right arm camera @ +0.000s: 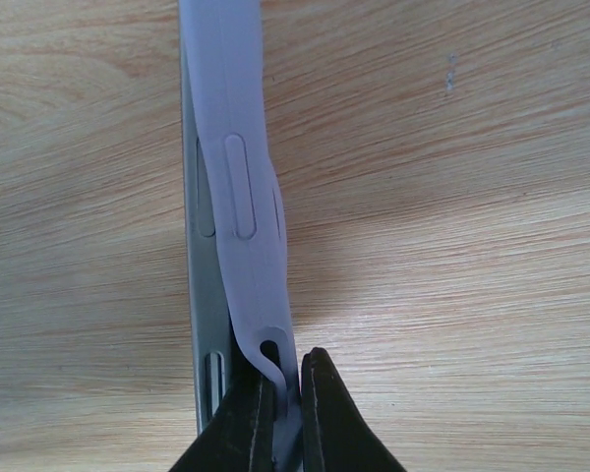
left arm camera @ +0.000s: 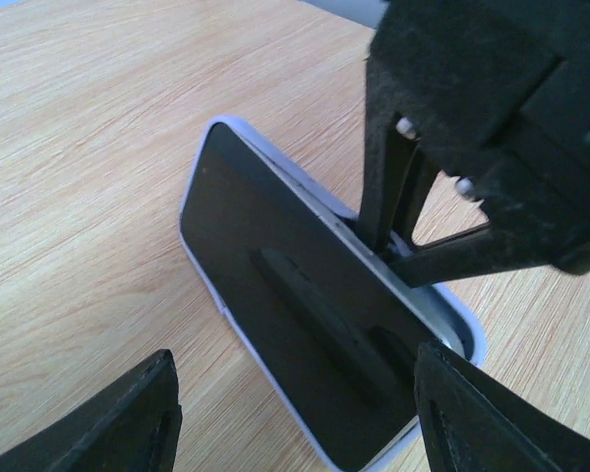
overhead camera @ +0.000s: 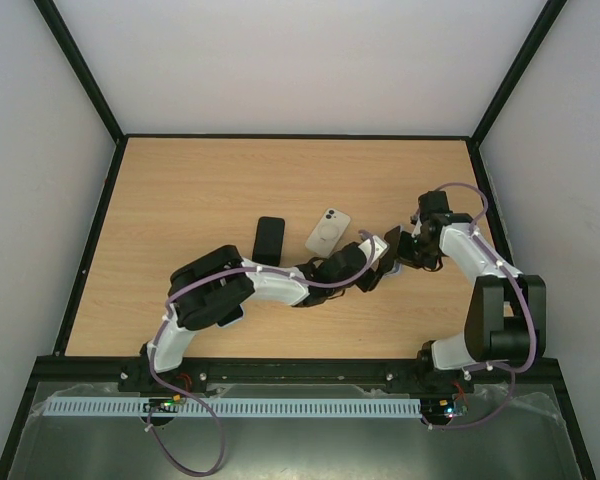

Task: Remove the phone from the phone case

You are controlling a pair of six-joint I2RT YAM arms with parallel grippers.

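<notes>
A phone with a dark screen (left arm camera: 305,324) sits tilted in a lavender case (left arm camera: 460,324) on the wooden table. In the right wrist view the case's side wall (right arm camera: 241,177) is peeled away from the phone's grey edge (right arm camera: 202,295). My right gripper (right arm camera: 283,413) is shut on the case's rim partway along one long side, and its black fingers (left arm camera: 393,187) also show in the left wrist view. My left gripper (left arm camera: 295,398) is open, its fingers on either side of the phone's near end. In the top view the two grippers (overhead camera: 372,262) (overhead camera: 398,250) meet and hide most of the phone.
A black phone or case (overhead camera: 269,240) and a white one with a ring on its back (overhead camera: 327,232) lie flat just left of the grippers. A black frame (overhead camera: 98,220) borders the table. White walls stand behind it.
</notes>
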